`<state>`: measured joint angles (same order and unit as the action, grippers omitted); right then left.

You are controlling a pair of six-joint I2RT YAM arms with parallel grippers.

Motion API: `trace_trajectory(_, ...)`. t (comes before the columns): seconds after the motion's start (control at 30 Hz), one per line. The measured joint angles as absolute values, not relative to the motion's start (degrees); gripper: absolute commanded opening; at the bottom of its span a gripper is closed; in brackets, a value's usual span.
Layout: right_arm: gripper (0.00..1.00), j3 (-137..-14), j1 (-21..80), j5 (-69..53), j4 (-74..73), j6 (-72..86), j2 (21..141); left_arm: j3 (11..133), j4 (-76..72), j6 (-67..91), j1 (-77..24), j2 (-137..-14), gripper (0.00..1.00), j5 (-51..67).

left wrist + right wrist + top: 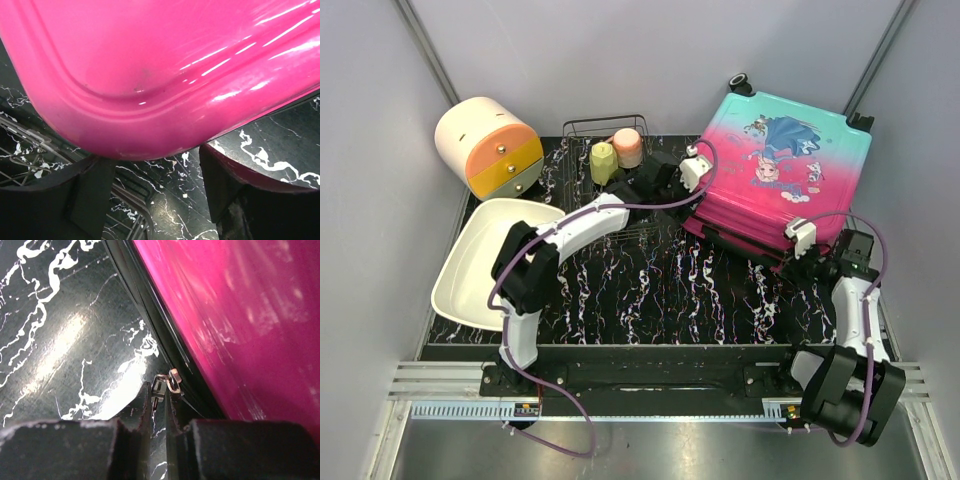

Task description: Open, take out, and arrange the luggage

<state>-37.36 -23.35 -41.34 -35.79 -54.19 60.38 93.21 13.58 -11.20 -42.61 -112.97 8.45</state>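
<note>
The luggage (780, 170) is a small hard-shell suitcase, hot pink fading to teal, with a cartoon girl print on its lid, lying at the right of the table. Its lid looks slightly raised at the near left corner. My left gripper (692, 178) is open at that corner; the pink shell (165, 75) fills the left wrist view above the spread fingers (227, 190). My right gripper (807, 250) is at the near edge, shut on the metal zipper pull (162, 387) of the black zipper trim (165, 347).
A white-and-orange round drawer box (487, 147) stands at the back left. A wire rack (605, 128) holds a yellow-green cup (603, 162) and a pink cup (628, 147). A white tray (485, 260) lies at the left on the black marbled mat.
</note>
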Motion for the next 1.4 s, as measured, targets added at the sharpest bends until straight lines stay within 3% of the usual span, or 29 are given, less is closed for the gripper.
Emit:
trace_trajectory(0.03,0.26,-36.99,-22.85,-40.93,-34.87,-53.01,59.88,93.17,13.43,-10.41,-42.61,-112.86,0.83,8.80)
trace_trajectory(0.13,0.49,-37.12,-20.58,-40.64,-34.74,-51.72,59.51,92.14,13.10,-7.29,-42.35,-111.48,0.87,12.56)
trace_trajectory(0.17,0.63,-37.54,-19.77,-41.71,-36.49,-51.42,59.11,90.70,12.25,-5.17,-41.80,-110.52,0.90,15.11)
trace_trajectory(0.27,0.75,-40.56,-17.98,-44.80,-41.89,-51.00,57.93,85.80,11.64,1.98,-39.90,-105.60,0.99,24.36)
trace_trajectory(0.37,0.82,-45.91,-17.69,-45.91,-46.22,-50.57,57.45,82.76,11.44,8.08,-36.40,-99.46,0.99,29.78)
trace_trajectory(0.53,0.85,-54.59,-17.69,-45.82,-53.58,-49.67,57.56,85.93,10.37,18.33,-30.96,-95.92,0.99,31.27)
trace_trajectory(0.6,0.91,-57.82,-17.69,-45.21,-55.70,-48.51,57.78,90.08,10.94,23.55,-29.98,-98.10,0.99,31.00)
trace_trajectory(0.87,0.91,-67.33,-17.56,-42.54,-58.17,-41.67,61.19,93.25,7.09,44.64,-29.30,-105.80,0.99,29.47)
trace_trajectory(1.27,0.96,-67.35,-17.17,-37.82,-41.47,-43.29,61.84,92.90,-7.68,65.30,-29.58,-115.44,0.99,27.16)
trace_trajectory(1.4,0.98,-67.24,-16.73,-37.60,-40.58,-45.21,61.95,92.86,-11.51,67.64,-30.15,-117.19,0.91,27.29)
